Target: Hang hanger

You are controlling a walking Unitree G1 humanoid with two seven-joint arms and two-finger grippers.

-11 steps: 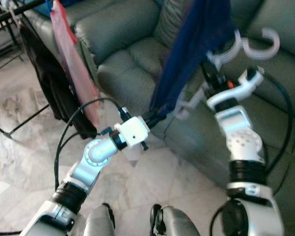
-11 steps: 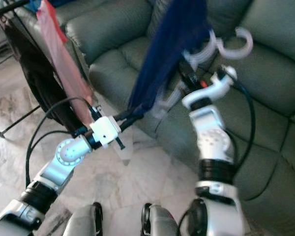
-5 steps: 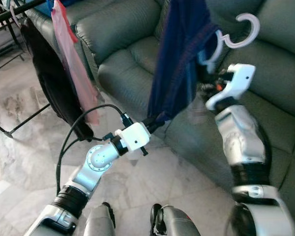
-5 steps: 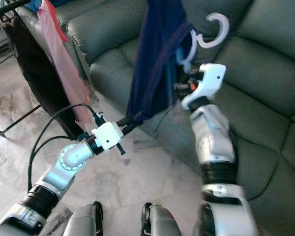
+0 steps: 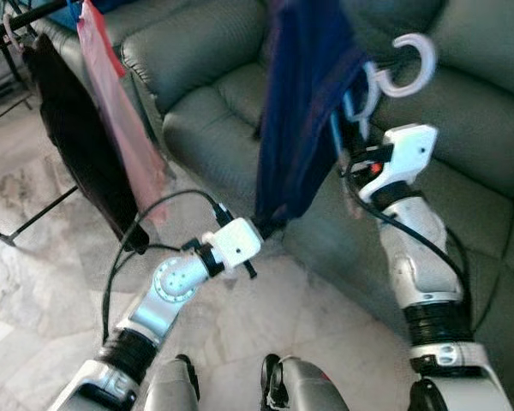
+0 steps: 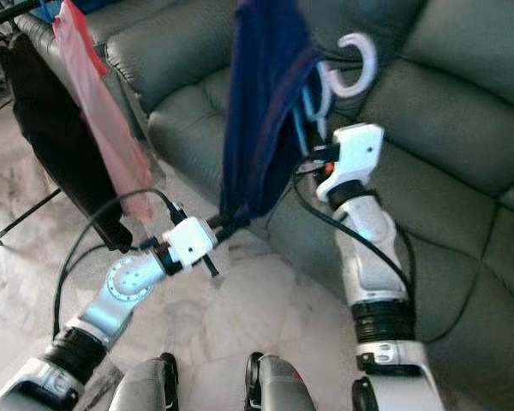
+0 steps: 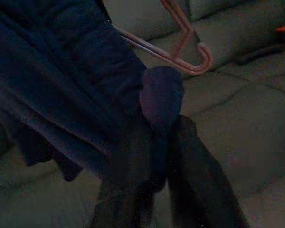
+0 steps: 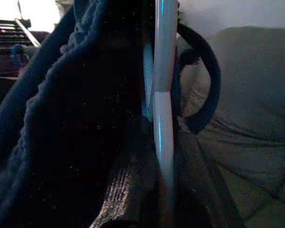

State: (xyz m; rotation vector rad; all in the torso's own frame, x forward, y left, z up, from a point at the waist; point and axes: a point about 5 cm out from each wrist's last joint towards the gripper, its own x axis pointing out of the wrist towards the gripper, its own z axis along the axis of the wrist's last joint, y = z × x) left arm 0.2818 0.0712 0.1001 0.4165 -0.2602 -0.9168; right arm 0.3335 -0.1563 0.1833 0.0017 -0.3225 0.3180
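Since a second ago the hanger (image 5: 360, 103) has swung upright above the sofa (image 5: 206, 77), its hook topmost. Left eye: left gripper (image 5: 268, 224) pinches the navy garment's (image 5: 304, 111) lower corner. Right wrist: right gripper (image 8: 161, 190) fingers clamp the hanger's pale bar against the sofa.

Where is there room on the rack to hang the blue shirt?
The rack bar is crowded at its visible end: black garment and pink garment hang side by side. The rest is out of frame. Bare marble floor lies below; the sofa seats beside are free.
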